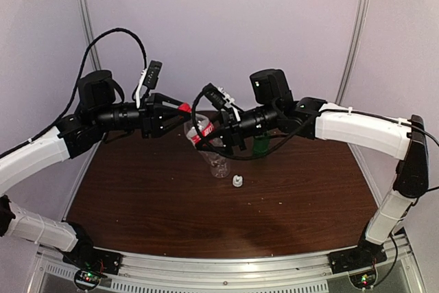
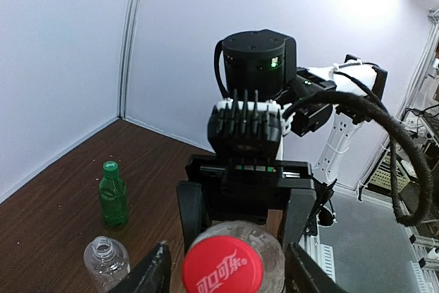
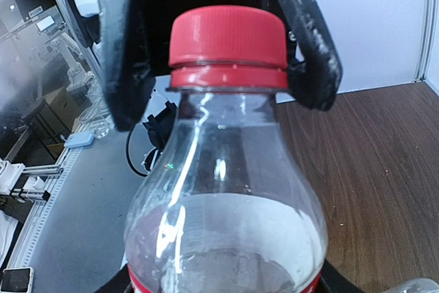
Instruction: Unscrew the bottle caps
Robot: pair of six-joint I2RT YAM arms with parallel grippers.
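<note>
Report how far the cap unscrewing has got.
Done: the wider clear unlabelled plastic bottle stands open, and a small white cap lies on the brown table. In hand: the right claw grips the red-labelled clear bottle; its red screw cap is on, with the left claw open around it. Left: that cap, plus the green cap on the translucent green bottle.

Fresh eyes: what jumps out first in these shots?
A clear plastic bottle with a red label hangs in mid-air: the right gripper grips its body, and the left gripper sits loosely around its red screw cap. On the brown table, an uncapped clear bottle stands near a capped translucent green bottle.
</note>
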